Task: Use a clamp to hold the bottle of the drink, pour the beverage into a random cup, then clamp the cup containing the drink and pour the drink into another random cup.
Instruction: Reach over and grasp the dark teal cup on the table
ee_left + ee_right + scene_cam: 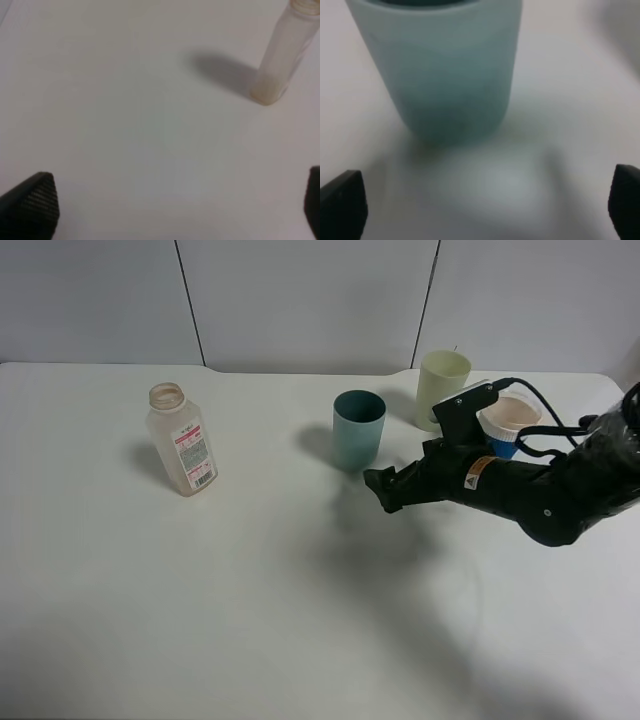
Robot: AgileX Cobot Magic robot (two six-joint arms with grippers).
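My right hand [385, 490] hangs low over the table [300, 620] with its fingers spread wide and nothing between them. The teal cup [445, 70] stands straight ahead of my fingertips, close but not touching, and not yet inside the gap.

I judge it a light plastic tumbler with smooth, straight walls. It should tip easily if I nudge it, and a hard squeeze might make the thin wall give. I would take it around the middle of the wall, one finger on each side, well under the rim, firmly enough that it cannot slide when tilted. I cannot see into it from here, so I cannot tell how much drink it holds.

Its long axis is upright, mouth up, base flat on the table.

The blue-banded cup [508, 425] sits back beside my wrist, partly hidden by the arm. My left hand [172, 205] is spread fully and empty, with the bottle [282, 55] standing ahead of it, well apart.
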